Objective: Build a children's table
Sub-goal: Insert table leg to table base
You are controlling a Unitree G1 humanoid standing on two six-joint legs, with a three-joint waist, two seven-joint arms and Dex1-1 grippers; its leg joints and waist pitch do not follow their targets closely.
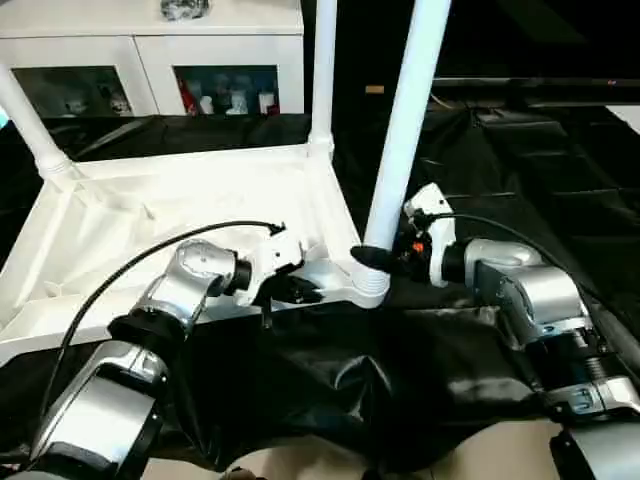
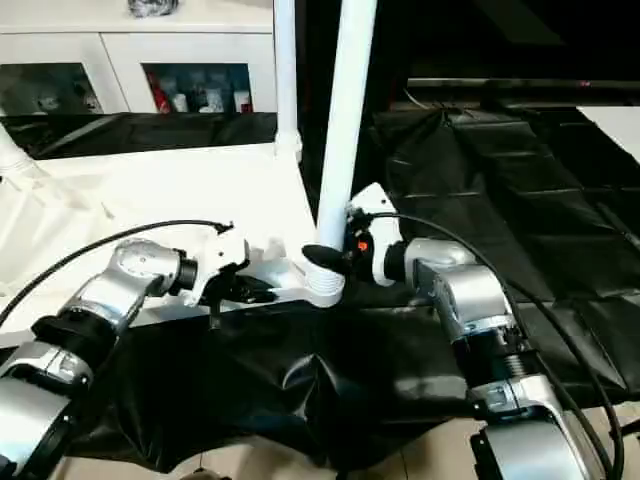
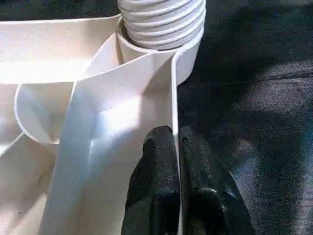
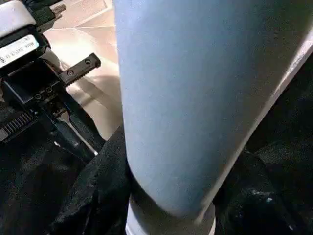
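- Landmark: tabletop (image 1: 150,215), white, lying upside down on the black cloth (image 1: 330,390), ribbed underside facing up.
- Leg count: 3 white tube legs in view. 1 at the tabletop's near right corner (image 1: 405,130), 1 at its far right corner (image 1: 323,70), 1 at its far left corner (image 1: 25,120).
- The near-right leg rises out of its corner socket (image 1: 368,285) and leans slightly away from the tabletop's middle, not square to it. Long axis roughly vertical. The left wrist view shows threaded rings on the leg's base (image 3: 161,22) still above the socket rim, so my read is it's not fully seated.
- Right gripper (image 1: 385,258): at the base of that leg, just above the socket, on the side away from the tabletop. Black fingers wrap the tube, jaws about half apart and clamped on the leg.
- Left gripper (image 3: 177,161): on the tabletop's near edge, just beside the same socket. Fingers pressed together, pinching the thin rim wall (image 3: 174,98) between them.
- Key relation: the leg's axis runs up through the right jaws, socket directly beneath. The right arm is the one on the leg; the left only braces the tabletop.
- Judgement: next move needs the leg straightened and turned or pushed down along its axis. Risk is cross-threading if it goes in tilted.
- Other: 1 white glass-door cabinet (image 1: 150,60) behind the tabletop, not part of the job.
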